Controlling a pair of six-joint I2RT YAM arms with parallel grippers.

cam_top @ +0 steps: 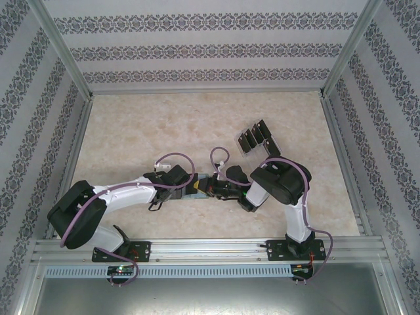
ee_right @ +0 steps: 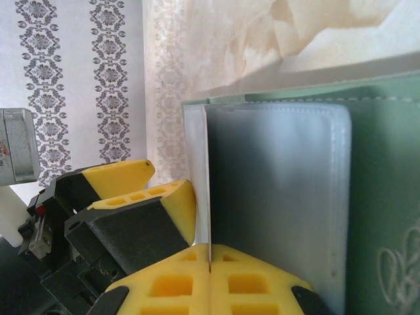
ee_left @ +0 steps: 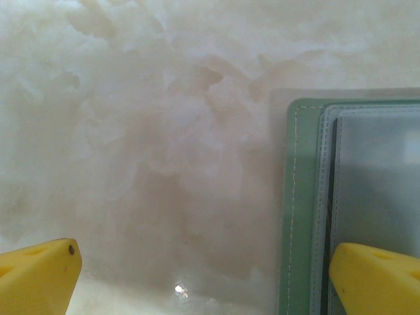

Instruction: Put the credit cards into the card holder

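Note:
The sage-green card holder lies open on the table, its grey-blue inside facing up. In the top view it is mostly covered by both grippers. My left gripper is open wide, one yellow finger over the holder's left part and the other over bare table. My right gripper is shut on a thin flat piece seen edge-on, apparently a credit card, standing against the holder's inside. Several black credit cards stand in a rack further back.
The clear slotted rack sits right of centre toward the back. The two grippers meet tip to tip at mid-table. Patterned walls and metal rails enclose the marbled tabletop.

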